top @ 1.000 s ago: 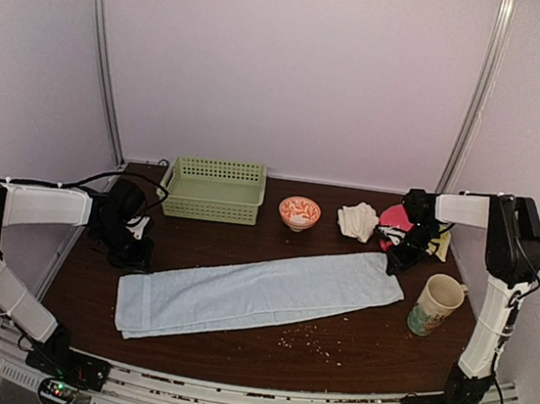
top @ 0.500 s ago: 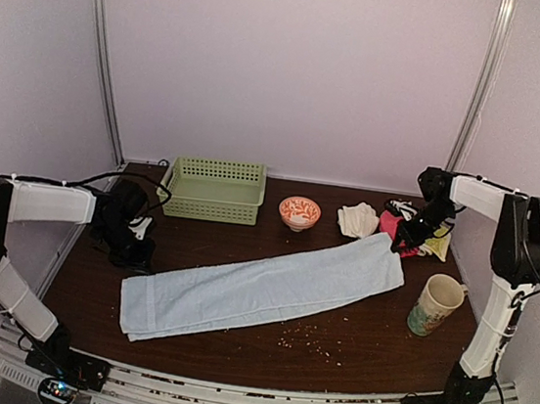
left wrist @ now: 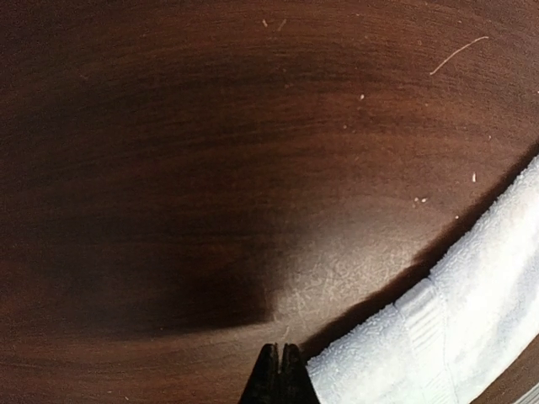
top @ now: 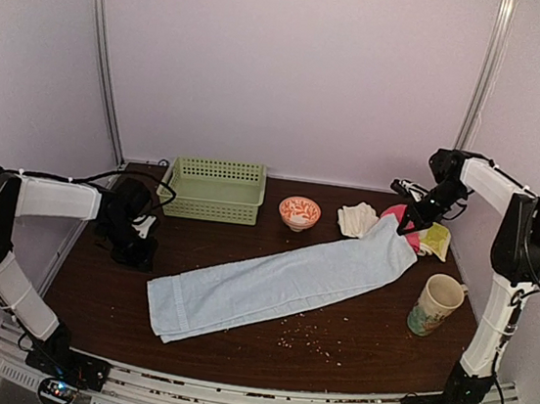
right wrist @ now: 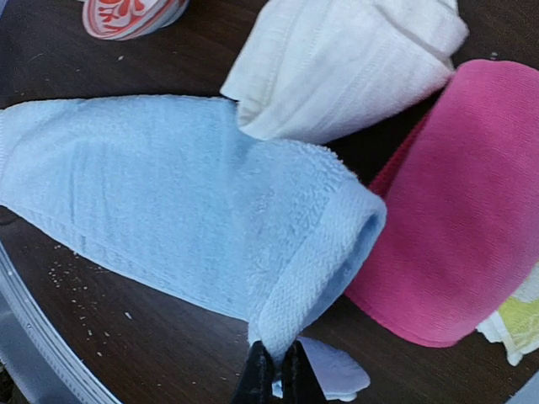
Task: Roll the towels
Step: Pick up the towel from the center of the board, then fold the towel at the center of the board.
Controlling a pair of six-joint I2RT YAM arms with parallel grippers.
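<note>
A long pale blue towel (top: 280, 284), folded lengthwise, lies slantwise across the table from front left to back right. My right gripper (top: 411, 226) is shut on the hem at its back right end (right wrist: 316, 269) and holds that end raised off the table. An off-white towel (top: 356, 220) lies crumpled beside the lifted end, also in the right wrist view (right wrist: 337, 59). My left gripper (top: 137, 255) rests low over bare wood at the left, shut and empty (left wrist: 280, 358). A corner of the blue towel (left wrist: 438, 337) lies just right of its tips, apart from them.
A green basket (top: 213, 188) stands at the back left and a patterned bowl (top: 299, 211) next to it. A pink cloth (right wrist: 455, 202) and a yellow cloth (top: 437, 242) lie under the right gripper. A mug (top: 435, 303) stands at the right. Crumbs (top: 302, 339) dot the front.
My right gripper rose and moved to the back right, dragging the blue towel with it. The towel's left end slid right, away from the left gripper, which barely moved.
</note>
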